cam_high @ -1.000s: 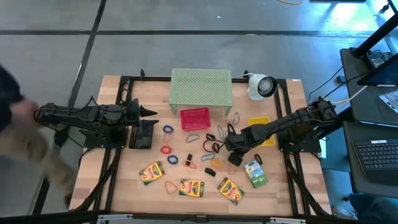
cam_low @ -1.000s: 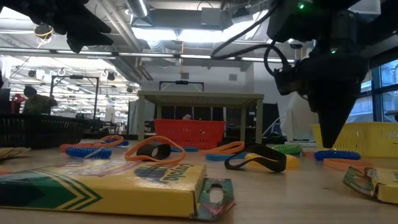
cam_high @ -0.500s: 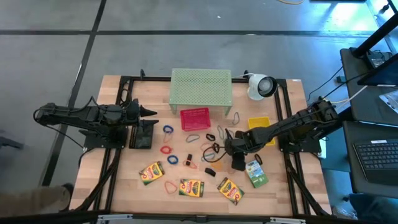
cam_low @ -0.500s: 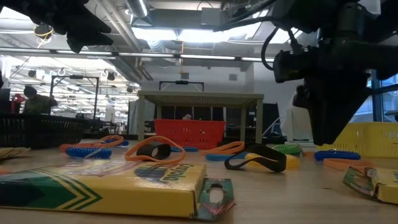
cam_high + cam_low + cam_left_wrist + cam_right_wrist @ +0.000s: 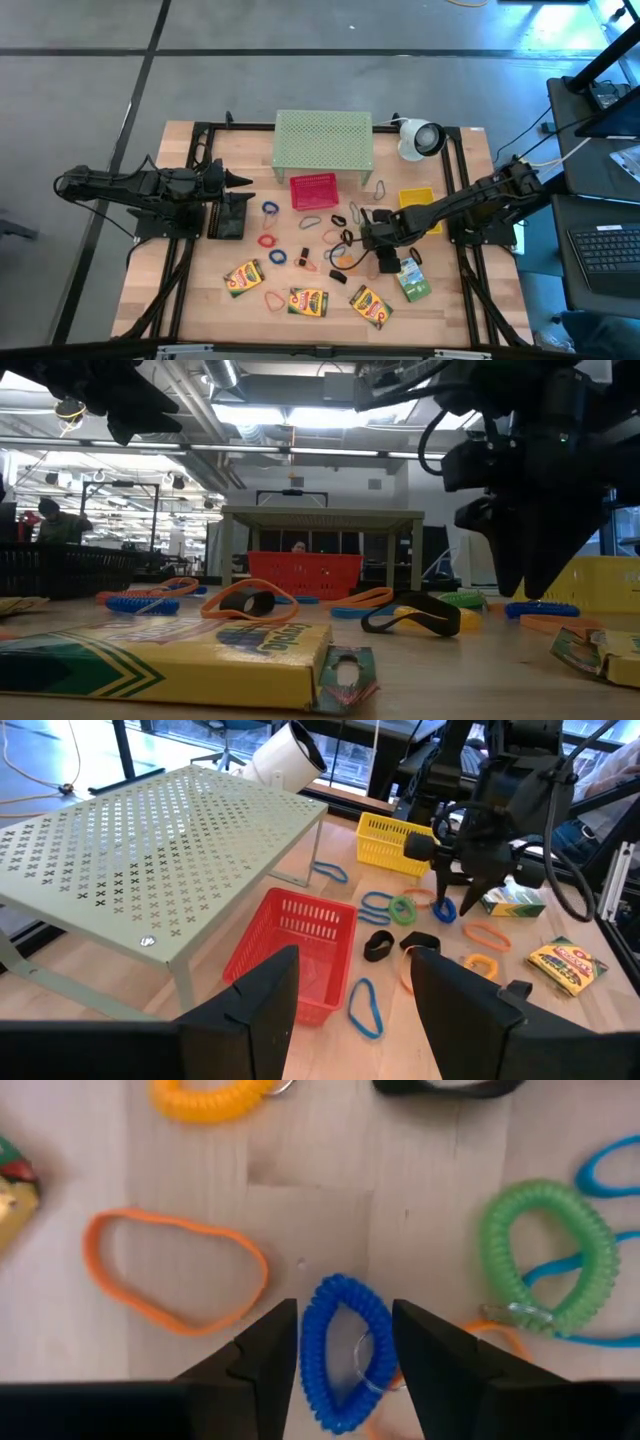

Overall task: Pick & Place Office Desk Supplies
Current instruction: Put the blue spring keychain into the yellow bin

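Observation:
My right gripper (image 5: 343,1304) points down, open, just above the table right of centre. A blue coil band (image 5: 345,1350) lies flat on the wood between its fingers, which stay clear of it in the low view (image 5: 525,592). Around it lie an orange rubber band (image 5: 175,1270), a green coil (image 5: 545,1255) and a yellow coil (image 5: 215,1095). Several crayon boxes (image 5: 308,301) lie flat near the front edge, one (image 5: 411,279) right beside the gripper. My left gripper (image 5: 245,181) waits open at the table's left, raised.
A pale green mesh stand (image 5: 323,140) stands at the back centre, with a red basket (image 5: 314,191) in front of it and a yellow basket (image 5: 420,205) to the right. A white round device (image 5: 420,138) sits at the back right. Loose bands and clips (image 5: 340,238) litter the middle.
My right gripper has opened from shut and has rolled about the line it points along, staying over the same spot above the blue coil band. Nothing on the table has moved.

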### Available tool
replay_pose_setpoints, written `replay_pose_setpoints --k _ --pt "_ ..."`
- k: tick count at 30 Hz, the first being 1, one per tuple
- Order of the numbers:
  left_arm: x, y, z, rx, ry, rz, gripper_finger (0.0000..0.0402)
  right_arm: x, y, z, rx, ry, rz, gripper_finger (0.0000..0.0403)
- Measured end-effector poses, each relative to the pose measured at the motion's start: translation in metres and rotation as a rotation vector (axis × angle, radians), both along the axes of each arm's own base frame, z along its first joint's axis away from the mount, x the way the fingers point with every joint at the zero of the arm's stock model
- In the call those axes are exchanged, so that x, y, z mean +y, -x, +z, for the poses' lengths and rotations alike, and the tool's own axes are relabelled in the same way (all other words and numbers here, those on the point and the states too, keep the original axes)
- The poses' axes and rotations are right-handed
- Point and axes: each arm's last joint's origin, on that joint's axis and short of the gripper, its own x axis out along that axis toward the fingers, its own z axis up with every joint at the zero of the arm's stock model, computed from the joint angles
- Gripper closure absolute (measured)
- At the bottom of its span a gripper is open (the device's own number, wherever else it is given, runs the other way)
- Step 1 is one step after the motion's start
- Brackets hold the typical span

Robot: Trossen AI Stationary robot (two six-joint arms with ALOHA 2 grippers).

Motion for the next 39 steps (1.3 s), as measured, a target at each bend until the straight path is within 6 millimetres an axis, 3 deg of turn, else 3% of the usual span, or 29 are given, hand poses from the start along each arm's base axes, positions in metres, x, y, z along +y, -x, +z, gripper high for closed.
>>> replay_pose_setpoints --k 12,15,21,26,31,39 --pt "0.000 0.000 0.000 -0.001 0.000 0.000 0.0210 -0.001 -0.005 -0.021 0.079 0.019 -0.021 0.0231" --pt "0.000 0.000 0.000 -0.001 -0.001 0.000 0.0210 -0.001 -0.005 -0.022 0.077 0.029 -0.023 0.0263" --pt "0.000 0.000 0.000 0.000 -0.002 -0.001 0.0210 -0.001 -0.005 -0.022 0.075 0.026 -0.026 0.0374" --pt "0.000 0.000 0.000 0.000 -0.002 -0.001 0.0210 -0.001 -0.005 -0.020 0.074 0.007 -0.101 0.0387" --pt "0.000 0.000 0.000 0.000 -0.002 -0.001 0.0210 -0.002 0.000 -0.008 0.086 0.003 -0.157 0.0387" --pt "0.000 0.000 0.000 -0.004 -0.001 0.000 0.0210 0.000 -0.013 0.038 -0.015 -0.019 -0.263 0.0388"
